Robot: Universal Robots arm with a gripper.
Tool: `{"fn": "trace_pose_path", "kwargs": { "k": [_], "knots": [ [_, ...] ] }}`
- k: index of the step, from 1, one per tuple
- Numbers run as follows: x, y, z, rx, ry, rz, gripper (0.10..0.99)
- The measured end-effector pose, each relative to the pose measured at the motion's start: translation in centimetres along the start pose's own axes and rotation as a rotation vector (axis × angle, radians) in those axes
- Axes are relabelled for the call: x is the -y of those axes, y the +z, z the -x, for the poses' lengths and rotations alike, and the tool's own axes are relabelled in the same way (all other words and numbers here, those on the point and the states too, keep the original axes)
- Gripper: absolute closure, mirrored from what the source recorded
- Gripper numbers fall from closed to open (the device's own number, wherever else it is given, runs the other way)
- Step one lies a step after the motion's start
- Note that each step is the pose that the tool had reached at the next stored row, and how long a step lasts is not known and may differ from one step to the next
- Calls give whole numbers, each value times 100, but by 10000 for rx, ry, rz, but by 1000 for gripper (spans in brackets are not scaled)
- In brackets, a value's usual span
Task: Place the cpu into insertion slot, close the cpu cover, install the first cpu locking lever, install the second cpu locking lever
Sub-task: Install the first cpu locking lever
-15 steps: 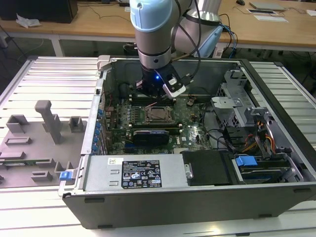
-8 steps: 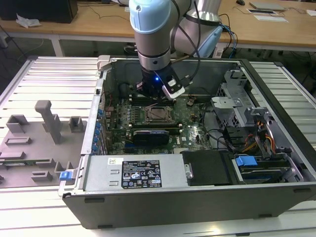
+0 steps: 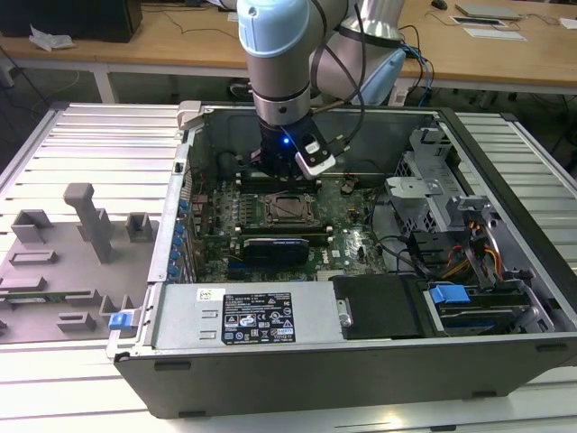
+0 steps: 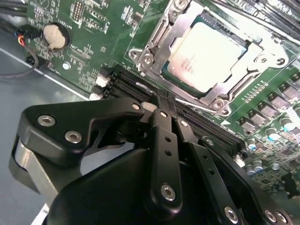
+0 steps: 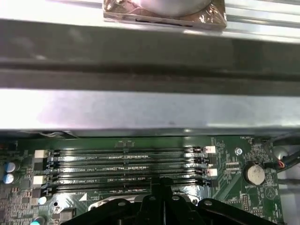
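The cpu (image 4: 206, 54), a pale silver square, lies in the insertion slot (image 3: 290, 209) in the middle of the green motherboard. The cpu cover (image 4: 259, 55), a silver-grey frame plate, lies down flat around the chip's top. My gripper (image 4: 161, 101) hangs just above the board beside the socket's edge, over the black memory slots (image 5: 126, 164). Its black fingers (image 4: 164, 140) are pressed together with nothing visible between them. In the first wrist view the gripper (image 5: 164, 185) points at the memory slots. How the locking levers stand I cannot tell.
The open computer case (image 3: 297, 361) has walls all round the board. A black expansion card (image 3: 284, 245) sits in front of the socket, and drive bays with cables (image 3: 451, 253) fill the exterior view's right. A coin battery (image 4: 55, 35) lies nearby. A grey fixture tray (image 3: 63, 262) stands outside the case.
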State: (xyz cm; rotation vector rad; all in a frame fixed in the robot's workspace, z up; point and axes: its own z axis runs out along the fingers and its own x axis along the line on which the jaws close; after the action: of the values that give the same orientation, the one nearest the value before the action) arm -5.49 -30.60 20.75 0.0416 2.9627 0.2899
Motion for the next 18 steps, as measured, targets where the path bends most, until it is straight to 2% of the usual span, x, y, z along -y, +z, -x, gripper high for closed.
{"fn": "trace_pose_path", "kwargs": {
  "k": [4, 8, 18],
  "knots": [
    [-5, 36, -6, 150, 741, -123, 980],
    [-38, 52, -9, 197, 978, -163, 980],
    [-40, 103, -18, 364, 1789, -309, 980]
  ]
}}
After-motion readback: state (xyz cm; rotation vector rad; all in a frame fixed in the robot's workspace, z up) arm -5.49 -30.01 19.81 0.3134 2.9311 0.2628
